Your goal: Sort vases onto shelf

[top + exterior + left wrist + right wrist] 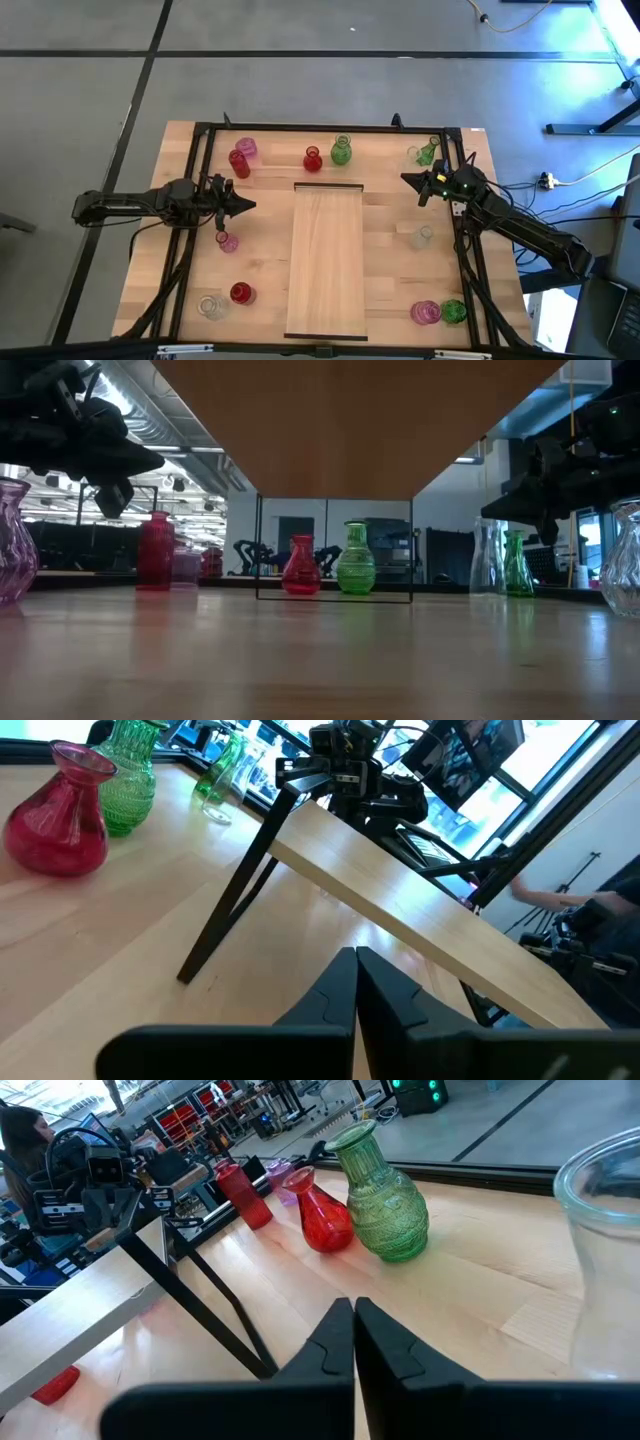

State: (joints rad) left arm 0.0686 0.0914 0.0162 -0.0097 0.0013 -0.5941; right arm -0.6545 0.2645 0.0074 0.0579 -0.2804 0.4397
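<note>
Both pincers, left gripper (pixel 243 206) and right gripper (pixel 411 180), were pressed together, empty; long pale wood shelf (pixel 326 260) mid-frame held none of the scattered translucent glass vases (pixel 341 151).

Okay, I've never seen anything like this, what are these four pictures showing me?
Two dark robot arms work at a wooden table. One picture looks straight down, one looks level across the tabletop, and two come from cameras on the arms' wrists. The left gripper and right gripper hover with fingers shut, holding nothing. Between them stands a long pale wood shelf, bare. Small red, green, pink and clear glass vases, like the red vase beside the green vase, stand scattered around it.
</note>
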